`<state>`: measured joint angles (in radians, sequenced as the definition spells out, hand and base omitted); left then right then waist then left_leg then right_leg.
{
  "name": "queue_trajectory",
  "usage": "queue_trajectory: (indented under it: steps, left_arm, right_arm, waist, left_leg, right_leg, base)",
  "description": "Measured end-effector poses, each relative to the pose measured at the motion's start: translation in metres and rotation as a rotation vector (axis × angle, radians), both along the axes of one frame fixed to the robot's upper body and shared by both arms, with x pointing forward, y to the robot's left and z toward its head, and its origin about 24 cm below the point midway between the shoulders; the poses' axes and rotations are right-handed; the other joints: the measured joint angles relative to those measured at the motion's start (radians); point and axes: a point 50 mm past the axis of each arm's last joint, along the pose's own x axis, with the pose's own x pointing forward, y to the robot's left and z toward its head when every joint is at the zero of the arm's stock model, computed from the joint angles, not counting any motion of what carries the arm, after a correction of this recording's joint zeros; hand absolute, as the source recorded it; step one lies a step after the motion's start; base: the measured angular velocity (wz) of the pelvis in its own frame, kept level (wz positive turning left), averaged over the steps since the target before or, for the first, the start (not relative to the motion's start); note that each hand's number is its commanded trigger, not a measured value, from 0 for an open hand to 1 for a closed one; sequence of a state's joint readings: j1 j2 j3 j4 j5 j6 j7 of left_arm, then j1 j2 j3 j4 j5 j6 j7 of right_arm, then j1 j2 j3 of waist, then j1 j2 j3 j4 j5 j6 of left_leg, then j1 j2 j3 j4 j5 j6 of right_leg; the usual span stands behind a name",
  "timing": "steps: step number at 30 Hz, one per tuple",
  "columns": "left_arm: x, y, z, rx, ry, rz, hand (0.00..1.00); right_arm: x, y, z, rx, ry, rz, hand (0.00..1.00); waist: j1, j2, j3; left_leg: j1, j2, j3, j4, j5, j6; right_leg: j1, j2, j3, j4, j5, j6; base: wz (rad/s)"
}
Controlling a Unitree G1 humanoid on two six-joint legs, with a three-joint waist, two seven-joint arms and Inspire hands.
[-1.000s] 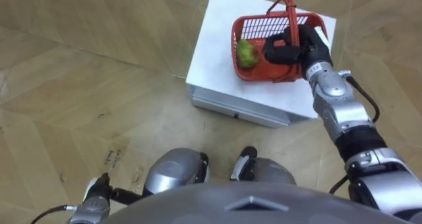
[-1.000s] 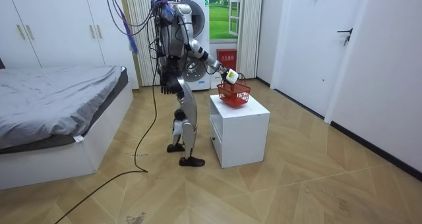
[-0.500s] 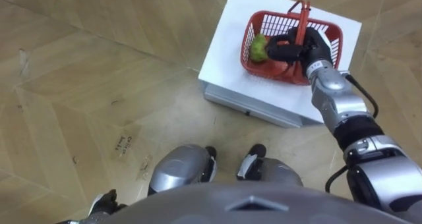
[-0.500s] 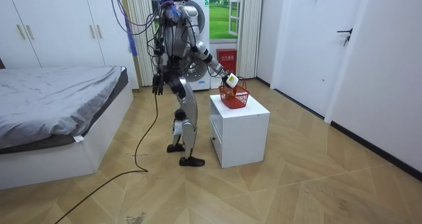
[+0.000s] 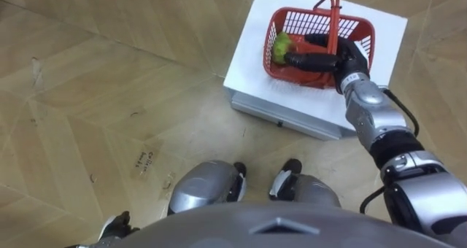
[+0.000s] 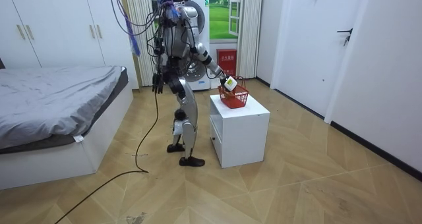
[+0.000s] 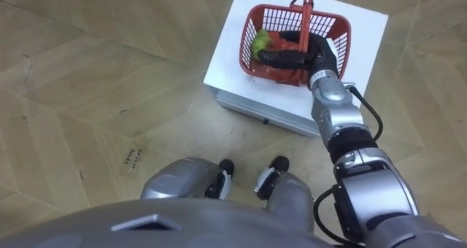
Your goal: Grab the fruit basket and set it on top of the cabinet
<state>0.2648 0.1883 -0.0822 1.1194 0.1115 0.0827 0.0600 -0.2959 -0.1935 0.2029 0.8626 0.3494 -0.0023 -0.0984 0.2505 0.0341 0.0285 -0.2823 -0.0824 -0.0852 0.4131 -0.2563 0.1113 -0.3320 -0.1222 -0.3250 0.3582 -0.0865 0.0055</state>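
Left eye view: my right robot hand [image 5: 347,58] lies open, fingers straight, across the red fruit basket [image 5: 298,19] on the white desk [image 5: 252,67].

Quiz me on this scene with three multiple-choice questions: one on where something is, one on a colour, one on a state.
1. Where is the basket? A on the bed; B on the white cabinet; C on the floor.
2. What colour is the basket? A blue; B yellow; C red.
3. How is its handle? A upright; B folded flat; C missing.
Answers: 1 B, it sits on the cabinet's top; 2 C, its mesh walls are red; 3 A, it stands up above the rim.
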Motion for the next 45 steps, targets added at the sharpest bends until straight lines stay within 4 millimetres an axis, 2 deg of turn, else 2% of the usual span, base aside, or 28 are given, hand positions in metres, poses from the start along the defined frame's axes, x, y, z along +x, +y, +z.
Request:
queue_trajectory:
  steps: [2,5,11,14,16,19,21,24,25,27,32,37,39,40,41,45]
  left_arm:
    - [-0.003,-0.001,0.000,0.003,0.008,0.004,0.00]
    - [-0.011,-0.001,0.000,0.016,0.025,0.011,0.00]
    - [-0.016,-0.004,0.000,0.013,0.041,0.015,0.00]
    - [-0.017,-0.004,0.000,0.016,0.040,0.014,0.00]
    - [-0.017,-0.004,0.000,0.014,0.039,0.017,0.00]
    - [-0.017,-0.004,0.000,0.015,0.032,0.019,0.00]
    - [-0.016,-0.004,0.000,0.015,0.023,0.030,0.00]
    - [-0.012,-0.002,0.001,0.022,0.002,0.052,0.00]
    - [-0.011,-0.002,0.001,0.022,-0.003,0.053,0.00]
    - [-0.008,0.000,0.002,0.035,-0.024,0.071,0.00]
    - [-0.009,0.001,0.002,0.056,-0.024,0.081,0.00]
    - [-0.006,0.002,0.002,0.069,-0.036,0.097,0.00]
    - [-0.005,0.003,0.002,0.072,-0.039,0.111,0.00]
    - [-0.006,0.003,0.002,0.073,-0.039,0.116,0.00]
    - [-0.007,0.003,0.002,0.073,-0.033,0.119,0.00]
    - [-0.007,0.002,0.002,0.073,-0.041,0.144,0.00]
  right_arm:
    - [-0.002,-0.001,-0.002,-0.001,0.012,-0.002,0.00]
    - [-0.005,-0.003,-0.006,-0.007,0.035,-0.012,0.00]
    - [-0.015,-0.009,-0.016,-0.011,0.076,-0.026,0.00]
    - [-0.026,-0.011,-0.021,-0.014,0.089,-0.033,0.00]
    - [-0.034,-0.012,-0.026,-0.012,0.105,-0.038,0.00]
    - [-0.043,-0.016,-0.030,-0.037,0.119,-0.043,0.00]
    - [-0.047,-0.017,-0.029,-0.046,0.101,-0.051,0.00]
    - [-0.049,-0.020,-0.024,-0.038,0.052,-0.070,0.00]
    - [-0.050,-0.021,-0.023,-0.037,0.044,-0.077,0.00]
    - [-0.054,-0.022,-0.018,-0.041,0.006,-0.086,0.00]
    - [-0.055,-0.026,-0.008,-0.058,-0.051,-0.109,0.00]
    - [-0.054,-0.031,-0.004,-0.069,-0.074,-0.159,0.00]
    - [-0.060,-0.032,-0.006,-0.076,-0.073,-0.168,0.00]
    - [-0.062,-0.032,-0.006,-0.075,-0.069,-0.169,0.00]
    - [-0.067,-0.033,-0.009,-0.075,-0.058,-0.173,0.00]
    - [-0.075,-0.040,-0.009,-0.094,-0.052,-0.197,0.00]
  waist:
    - [0.000,-0.002,-0.0011]
    - [-0.002,-0.011,-0.0100]
    - [-0.017,-0.025,-0.0148]
    - [-0.027,-0.035,-0.0211]
    - [-0.030,-0.043,-0.0219]
    - [-0.055,-0.054,-0.0240]
    - [-0.072,-0.062,-0.0269]
    - [-0.110,-0.069,-0.0241]
    - [-0.112,-0.069,-0.0228]
    - [-0.127,-0.074,-0.0204]
    - [-0.169,-0.075,-0.0204]
    - [-0.171,-0.077,-0.0220]
    - [-0.175,-0.075,-0.0259]
    - [-0.173,-0.072,-0.0238]
    - [-0.174,-0.068,-0.0285]
    - [-0.194,-0.053,-0.0281]
  left_leg:
    - [0.014,0.001,0.000,-0.008,0.000,0.000]
    - [0.037,0.002,0.002,-0.028,0.002,0.001]
    - [0.075,0.004,0.011,-0.063,0.006,0.005]
    - [0.106,0.010,0.021,-0.089,0.007,0.006]
    - [0.134,0.016,0.029,-0.108,0.007,0.006]
    - [0.175,0.023,0.032,-0.139,0.008,0.005]
    - [0.197,0.029,0.052,-0.159,0.009,0.004]
    - [0.213,0.034,0.064,-0.163,0.010,0.002]
    - [0.218,0.035,0.071,-0.164,0.010,0.002]
    - [0.241,0.039,0.095,-0.186,0.010,0.002]
    - [0.276,0.040,0.112,-0.196,0.010,0.002]
    - [0.313,0.045,0.141,-0.216,0.010,0.002]
    - [0.323,0.050,0.166,-0.218,0.010,0.002]
    - [0.328,0.051,0.168,-0.220,0.010,0.002]
    - [0.334,0.052,0.169,-0.225,0.010,0.002]
    - [0.341,0.053,0.174,-0.229,0.010,0.002]
  right_leg:
    - [0.011,0.000,-0.001,-0.001,0.000,0.000]
    - [0.028,0.002,-0.008,-0.012,0.000,0.000]
    - [0.059,0.006,-0.011,-0.038,0.000,0.001]
    - [0.088,0.018,0.004,-0.073,0.005,0.009]
    - [0.109,0.026,0.013,-0.087,0.007,0.009]
    - [0.142,0.037,0.017,-0.108,0.006,0.010]
    - [0.156,0.038,0.020,-0.119,0.005,0.011]
    - [0.167,0.044,0.024,-0.125,0.004,0.013]
    - [0.170,0.045,0.026,-0.128,0.004,0.013]
    - [0.182,0.053,0.049,-0.142,0.004,0.013]
    - [0.215,0.065,0.066,-0.162,0.006,0.017]
    - [0.240,0.075,0.090,-0.178,0.009,0.021]
    - [0.253,0.084,0.102,-0.193,0.016,0.021]
    - [0.257,0.085,0.105,-0.195,0.017,0.021]
    - [0.266,0.088,0.106,-0.207,0.020,0.021]
    - [0.268,0.088,0.115,-0.207,0.021,0.020]
  base:
    - [0.00]
    - [-0.01]
    - [-0.04]
    - [-0.12]
    - [-0.17]
    - [-0.07]
    - [-0.15]
    - [-0.07]
    - [-0.13]
    - [-0.23]
    - [-0.14]
    - [-0.13]
    - [-0.09]
    - [-0.12]
    - [-0.07]
    - [-0.06]
